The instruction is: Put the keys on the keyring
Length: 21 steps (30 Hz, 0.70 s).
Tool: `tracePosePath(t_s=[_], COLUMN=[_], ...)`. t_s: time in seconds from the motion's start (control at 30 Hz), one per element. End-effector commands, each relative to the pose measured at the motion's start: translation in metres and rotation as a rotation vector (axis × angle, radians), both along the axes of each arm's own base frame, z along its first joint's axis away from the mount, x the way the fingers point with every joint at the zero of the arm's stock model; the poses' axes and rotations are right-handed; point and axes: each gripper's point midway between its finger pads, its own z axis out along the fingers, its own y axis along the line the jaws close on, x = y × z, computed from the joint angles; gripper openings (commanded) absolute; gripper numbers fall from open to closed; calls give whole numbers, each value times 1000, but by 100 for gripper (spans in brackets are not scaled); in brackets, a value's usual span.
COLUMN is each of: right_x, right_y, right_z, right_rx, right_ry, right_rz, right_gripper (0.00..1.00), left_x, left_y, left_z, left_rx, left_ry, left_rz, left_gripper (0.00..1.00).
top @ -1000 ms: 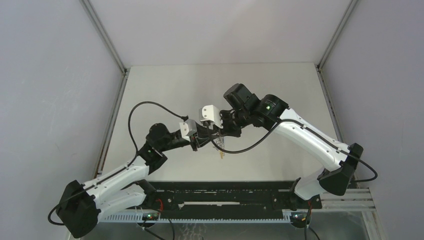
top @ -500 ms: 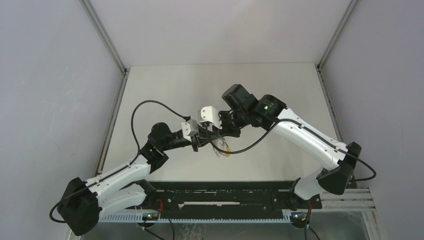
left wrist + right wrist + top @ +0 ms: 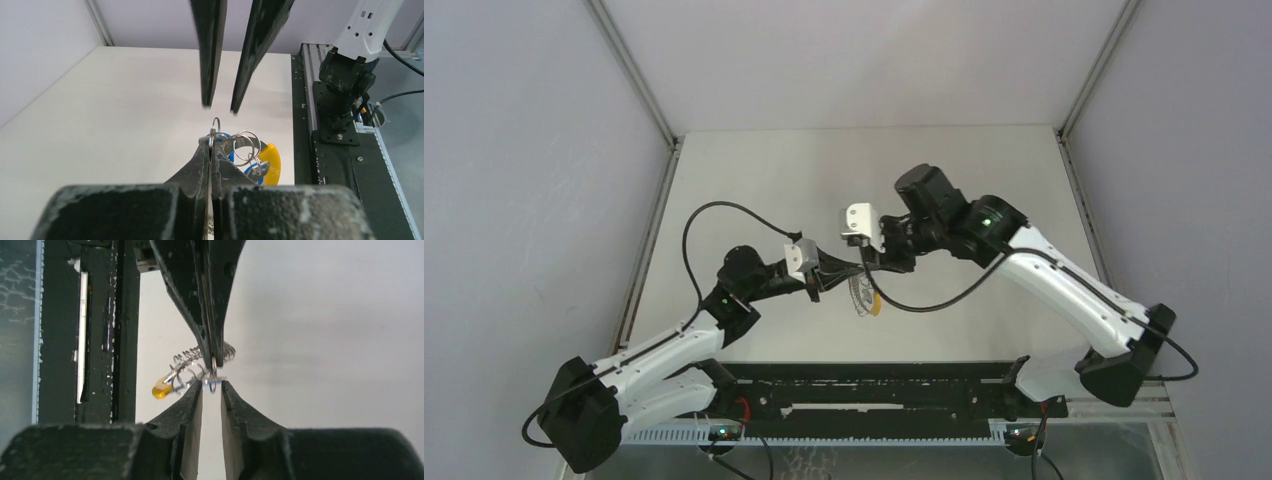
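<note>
My left gripper [image 3: 211,145] is shut on a thin silver ring that stands edge-on between its tips. From it hangs the keyring [image 3: 247,147], with more silver rings and its yellow section [image 3: 270,162]. Blue heads of the keys [image 3: 226,137] show among the rings. My right gripper [image 3: 220,106] is open just beyond the ring, not touching it. In the right wrist view my right gripper [image 3: 211,385] straddles the ring's lower edge, the shut left fingers [image 3: 207,315] come down from above, and the keyring [image 3: 186,371] trails left. In the top view both grippers meet over the keyring [image 3: 865,297].
The bunch hangs well above the white table [image 3: 754,170]. The black rail [image 3: 335,165] at the near edge and the right arm's base [image 3: 345,75] lie close to the right of the left gripper. The left arm's black cable [image 3: 714,215] loops over the table.
My right arm has drawn back slightly to the right, still close to the left gripper. The keyring bunch now hangs from the left gripper alone, which has stayed in place.
</note>
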Motion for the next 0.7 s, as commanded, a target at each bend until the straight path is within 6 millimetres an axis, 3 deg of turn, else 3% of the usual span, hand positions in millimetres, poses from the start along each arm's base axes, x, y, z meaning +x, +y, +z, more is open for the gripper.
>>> tracePosePath(t_s=[0.0, 0.23, 0.67], right_x=[-6, -8, -3], right_y=[-3, -17, 0], right_z=[55, 71, 62], right_rx=[270, 495, 531], right_ry=[-54, -1, 100], right_rz=[4, -4, 44], right_gripper=[22, 27, 26], left_x=[3, -1, -7], left_y=[7, 10, 11], left_z=[42, 51, 57], left_rx=[-113, -172, -188], left_ry=[-105, -112, -125], left_rz=[39, 37, 14], left_gripper=[0, 0, 0])
